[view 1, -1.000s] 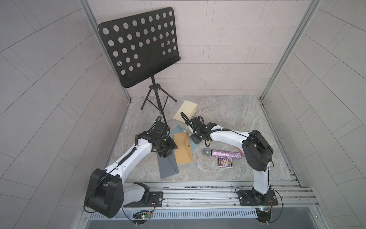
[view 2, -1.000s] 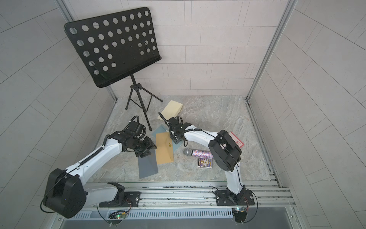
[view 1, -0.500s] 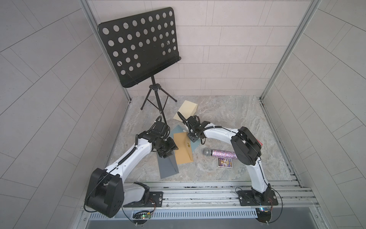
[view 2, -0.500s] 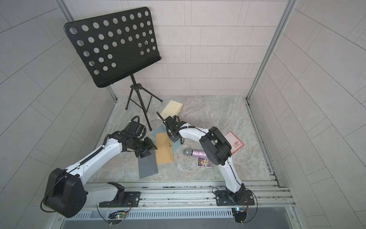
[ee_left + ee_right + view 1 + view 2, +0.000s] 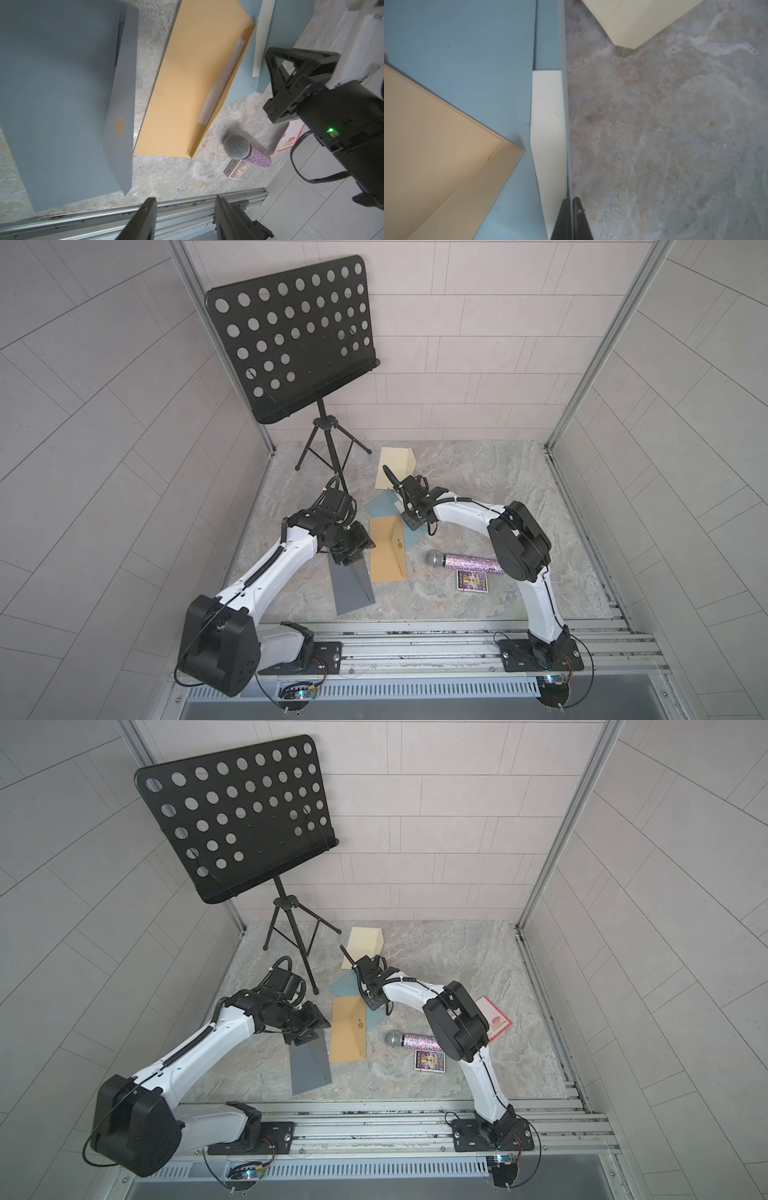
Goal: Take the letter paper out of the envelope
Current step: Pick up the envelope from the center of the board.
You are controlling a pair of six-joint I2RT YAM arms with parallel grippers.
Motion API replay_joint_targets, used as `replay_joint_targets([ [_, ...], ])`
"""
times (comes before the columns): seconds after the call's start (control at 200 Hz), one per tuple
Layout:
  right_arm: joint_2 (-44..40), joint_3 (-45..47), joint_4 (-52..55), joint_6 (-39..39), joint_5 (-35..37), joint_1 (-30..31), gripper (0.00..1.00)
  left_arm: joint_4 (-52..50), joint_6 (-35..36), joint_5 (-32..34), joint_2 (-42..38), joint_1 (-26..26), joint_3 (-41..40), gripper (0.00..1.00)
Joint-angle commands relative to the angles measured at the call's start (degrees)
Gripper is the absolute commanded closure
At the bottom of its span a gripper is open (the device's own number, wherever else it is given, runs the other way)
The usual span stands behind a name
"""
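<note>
We have the left claw [image 5: 185,207] open with nothing between its fingers, over the far end of the grey envelope [image 5: 353,589]. The tan envelope [image 5: 384,551] lies just beside that claw, on the right arm's side. The microphone [image 5: 461,562] and card box [image 5: 473,581] are past it. We see the right claw [image 5: 571,200] clamped on the raised edge of the blue envelope [image 5: 467,52]. The letter paper [image 5: 548,124] sits in the blue envelope, a white strip right against that claw's fingertips. We can't tell if the pinch catches it too. The cream envelope [image 5: 395,466] is beyond the right claw, the music stand [image 5: 299,335] farther back.
</note>
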State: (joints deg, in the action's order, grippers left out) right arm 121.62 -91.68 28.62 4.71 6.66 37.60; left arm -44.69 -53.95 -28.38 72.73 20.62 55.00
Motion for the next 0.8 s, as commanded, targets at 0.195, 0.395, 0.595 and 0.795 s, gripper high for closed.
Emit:
replay_joint_targets([
  [0.195,-9.8,0.5,2.4,1.8,-4.6,-4.6,1.00,-0.7,0.2,-0.7,1.4,0.1,5.6,0.48],
  [0.395,-14.8,0.8,4.0,4.4,-7.7,-6.9,1.00,-0.3,-0.7,-1.0,2.1,0.3,10.4,0.49],
  [0.595,-19.1,-0.4,4.7,8.9,-10.7,-10.0,1.00,2.3,-2.5,-2.3,3.7,1.1,16.8,0.52],
  [0.795,-22.7,-1.8,4.0,14.7,-17.5,-12.0,1.00,6.1,-4.4,-3.9,6.4,2.3,23.8,0.56],
])
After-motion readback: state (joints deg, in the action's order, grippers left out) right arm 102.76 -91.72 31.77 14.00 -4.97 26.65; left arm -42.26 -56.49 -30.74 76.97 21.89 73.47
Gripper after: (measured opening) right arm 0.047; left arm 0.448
